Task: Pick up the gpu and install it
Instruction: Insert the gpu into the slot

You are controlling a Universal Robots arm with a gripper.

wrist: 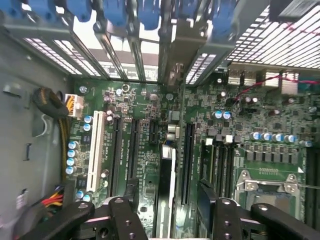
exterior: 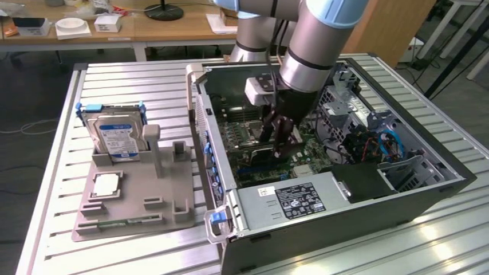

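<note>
The gpu [wrist: 165, 192] stands on edge in a motherboard slot, seen as a thin dark strip with a pale edge. Its metal bracket [wrist: 176, 55] sits in the row of rear slot openings. My gripper [wrist: 169, 200] straddles the card with its jaws open. One black finger [wrist: 131, 192] and the other finger [wrist: 207, 200] each stand a little off the card's faces. In the exterior view my gripper [exterior: 280, 142] hangs inside the open computer case [exterior: 450, 172], low over the motherboard, with the dark gpu [exterior: 267, 133] beside its fingers.
A grey parts holder [exterior: 145, 200] lies to the exterior view's left of the case, carrying a blue-labelled hard drive [exterior: 114, 134], a processor chip [exterior: 105, 186] and a green memory stick [exterior: 122, 222]. The power supply [exterior: 294, 200] and blue cables [exterior: 390, 143] crowd the case.
</note>
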